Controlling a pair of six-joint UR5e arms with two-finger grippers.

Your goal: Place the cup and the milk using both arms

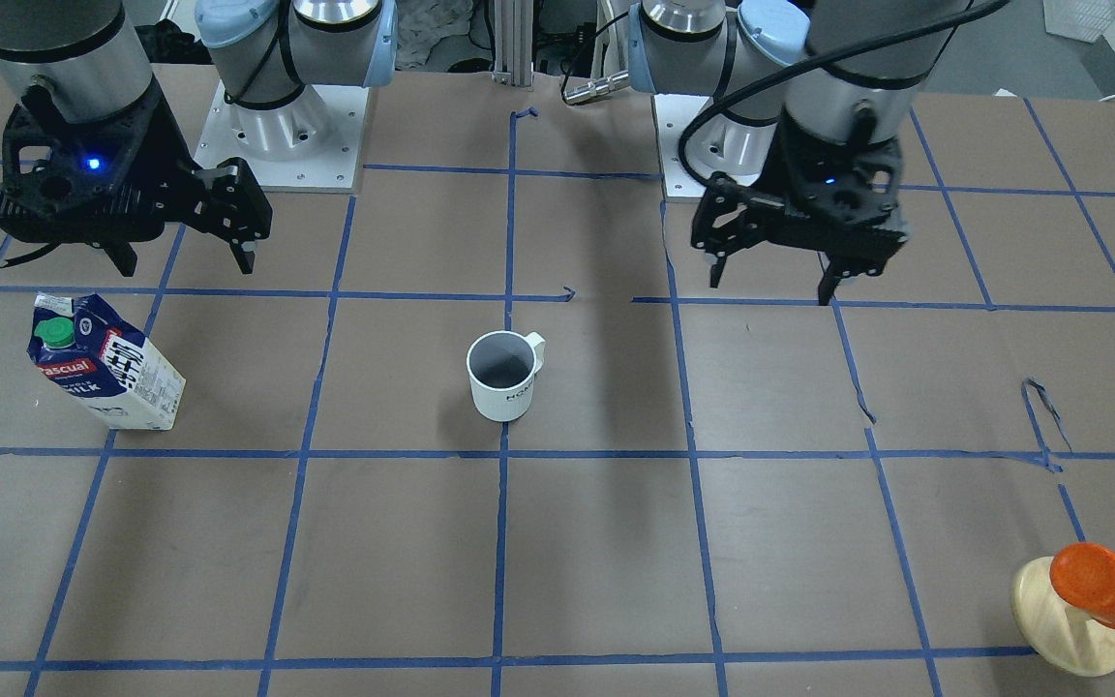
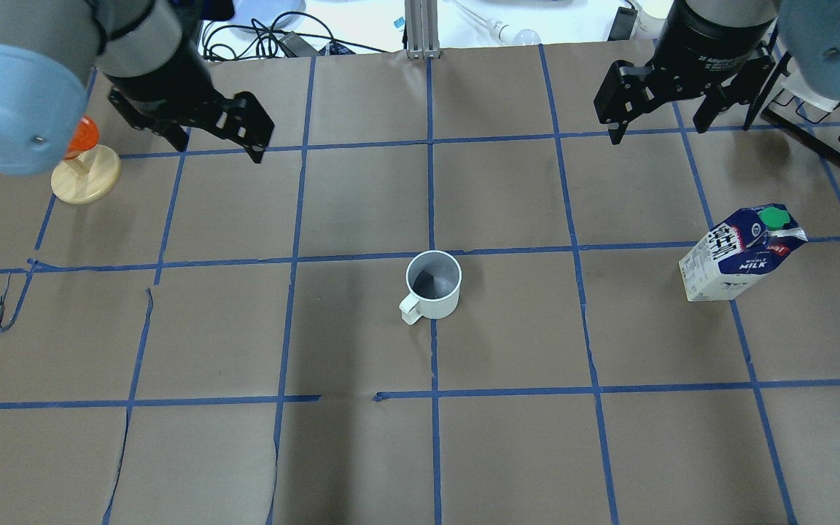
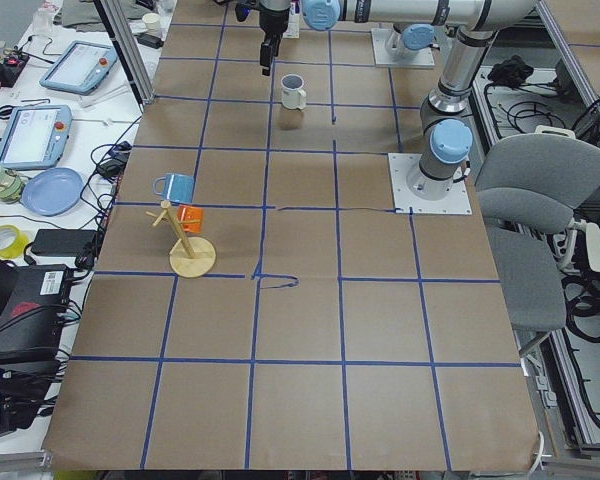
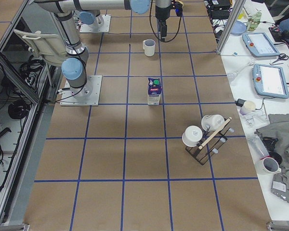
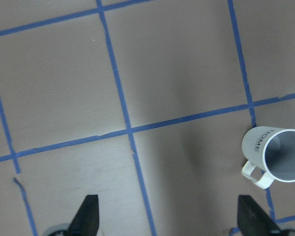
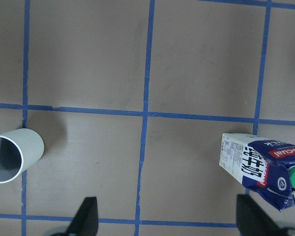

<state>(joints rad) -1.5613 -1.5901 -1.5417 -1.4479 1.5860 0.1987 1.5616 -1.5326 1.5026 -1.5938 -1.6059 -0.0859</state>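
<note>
Scene: bench under brown paper with a blue tape grid. Clock directions follow the overhead view, with 12 o'clock the edge farthest from the robot.
Cup: upright at the bench centre on a tape line, handle at 7 o'clock, nothing touching it.
Milk: upright at 3 o'clock from the cup and well apart from it, green cap on top, untouched.
Left fingers: spread wide, holding nothing, above the bench at 10 o'clock from the cup.
Right fingers: spread wide, holding nothing, above the bench at 11 o'clock from the milk.
Risk, milk: it is tall and narrow, so a grip set off-centre or high on the sloped top would likely tip or shove it.
Risk, cup: a finger landing on the rim or handle could spin or topple it.
Risk, arms: both heading for the same square could clash.
Nearby: orange cup on a wooden stand, well away from the left fingers. Blue mug near the stand. Rack of white mugs at 1 o'clock from the milk.
In the way: no object stands between either pair of fingers and the cup or milk.
</note>
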